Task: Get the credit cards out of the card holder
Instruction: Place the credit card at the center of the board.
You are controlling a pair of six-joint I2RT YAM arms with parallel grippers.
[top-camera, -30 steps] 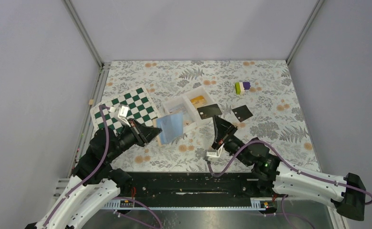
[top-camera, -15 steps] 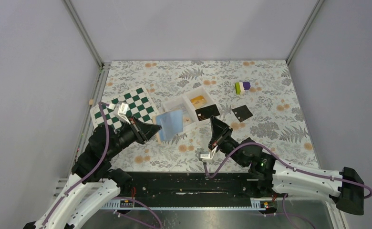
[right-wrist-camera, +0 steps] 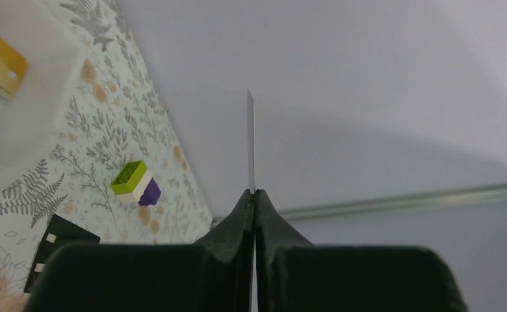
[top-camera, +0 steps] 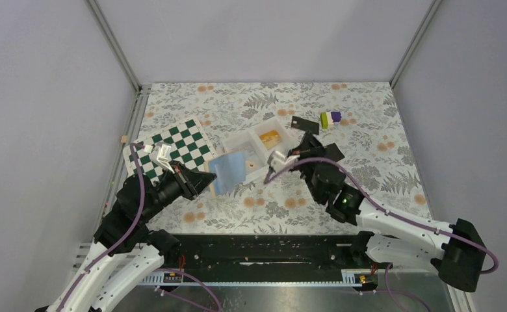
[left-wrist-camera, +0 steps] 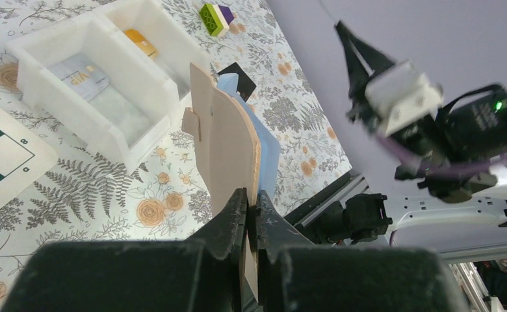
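Note:
My left gripper [top-camera: 207,177] is shut on the lower edge of the card holder [top-camera: 231,170] and holds it upright above the table, just in front of the white tray. In the left wrist view the holder [left-wrist-camera: 228,140] shows its tan back, with blue panels behind, between my fingertips [left-wrist-camera: 251,198]. My right gripper [top-camera: 306,135] is shut on a thin dark card [top-camera: 304,124], raised behind the tray's right end. In the right wrist view that card [right-wrist-camera: 251,140] stands edge-on from the closed jaws [right-wrist-camera: 253,194]. No pale card shows in the holder from here.
The white two-compartment tray [top-camera: 241,138] holds a pale card [left-wrist-camera: 82,68] and an orange card [top-camera: 270,137]. A second black card [top-camera: 333,152] lies right of the right arm. A green-white-purple block [top-camera: 330,119] sits at the back. The chequered board [top-camera: 179,140] lies left.
My right gripper has swung from the near middle back past the tray, carrying the dark card. My left gripper with the holder has barely moved.

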